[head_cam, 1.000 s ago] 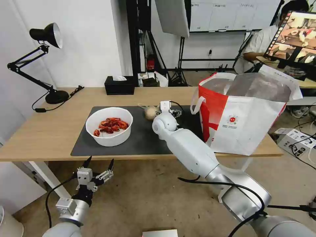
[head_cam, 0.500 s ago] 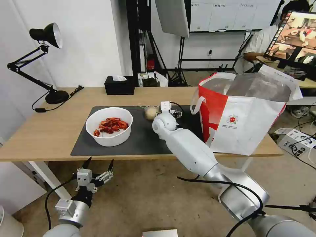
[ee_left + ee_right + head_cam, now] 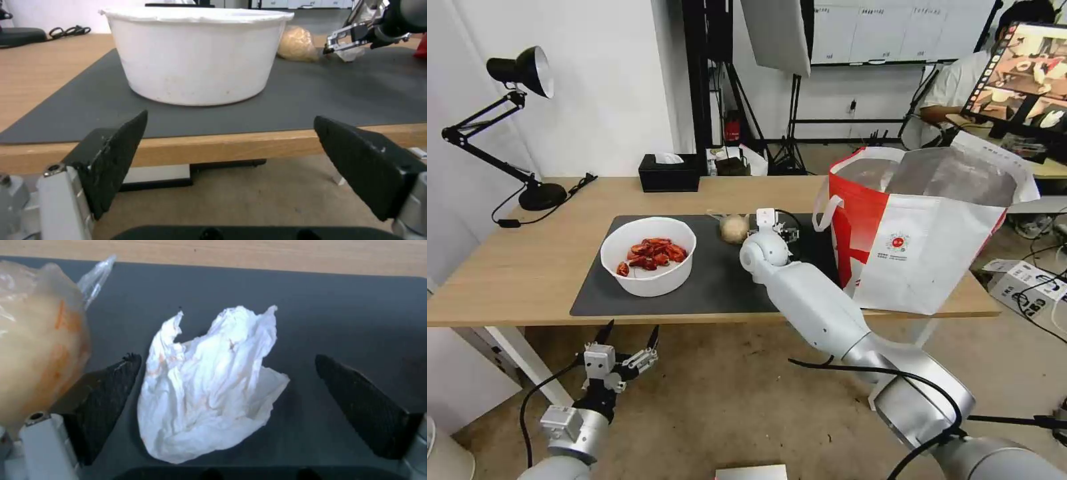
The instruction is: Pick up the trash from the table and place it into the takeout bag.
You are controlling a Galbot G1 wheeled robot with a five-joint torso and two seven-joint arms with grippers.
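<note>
On the dark mat (image 3: 720, 283) of the table (image 3: 527, 267) stands the white bowl (image 3: 648, 257) of red shells. The small beige knotted bag (image 3: 734, 229) lies behind it to the right. My right gripper (image 3: 227, 357) is open low over the mat, one finger on each side of the crumpled white tissue (image 3: 209, 386), with the beige bag (image 3: 40, 350) just outside one finger (image 3: 111, 390). In the head view this gripper (image 3: 780, 230) sits right of the beige bag. My left gripper (image 3: 627, 341) is held open in front of the table's front edge, facing the bowl (image 3: 195, 53). The takeout bag (image 3: 920, 233) stands open at the right.
A black tissue box (image 3: 669, 173) and a black desk lamp (image 3: 520, 73) stand at the back of the table. The takeout bag's loop handle (image 3: 825, 210) hangs close to my right wrist. Cables and a box lie on the floor at the right.
My right arm has shifted slightly to the right, away from the beige bag. The left gripper is still in front of the table edge.
</note>
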